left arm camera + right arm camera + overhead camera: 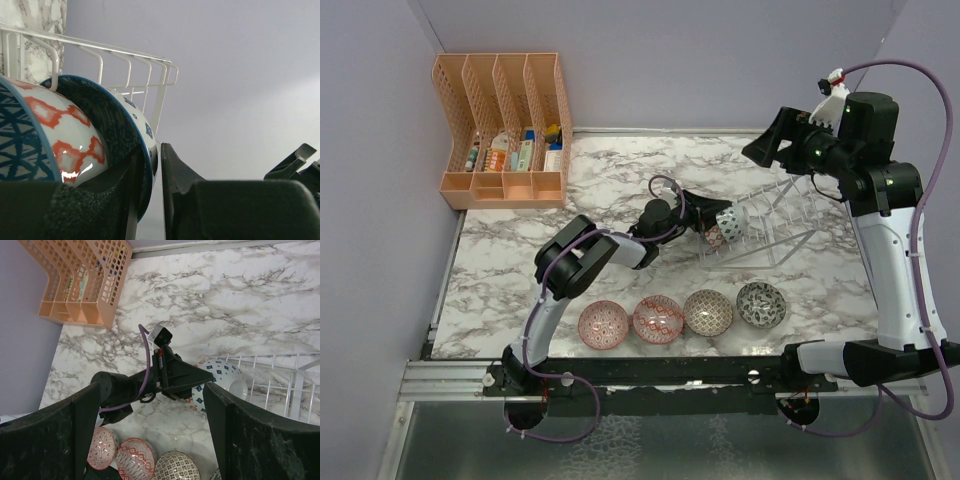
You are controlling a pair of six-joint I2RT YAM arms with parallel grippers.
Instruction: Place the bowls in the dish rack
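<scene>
The wire dish rack [782, 222] stands at the right of the marble table. My left gripper [713, 226] reaches into its left end, opening around the rim of a blue bowl [135, 120], which is tipped on edge among the prongs [125, 55]. A second blue bowl with red diamonds [55, 135] leans against it. Two red bowls [603, 322] [657, 318], a brownish bowl [708, 312] and a dark bowl [761, 303] lie in a row at the front. My right gripper [770, 140] hangs open and empty high above the rack. The right wrist view shows the bowl being let go.
An orange plastic file organiser [505, 130] with small items stands at the back left corner. Purple walls close in the left and back. The left arm [620, 250] stretches across the middle of the table.
</scene>
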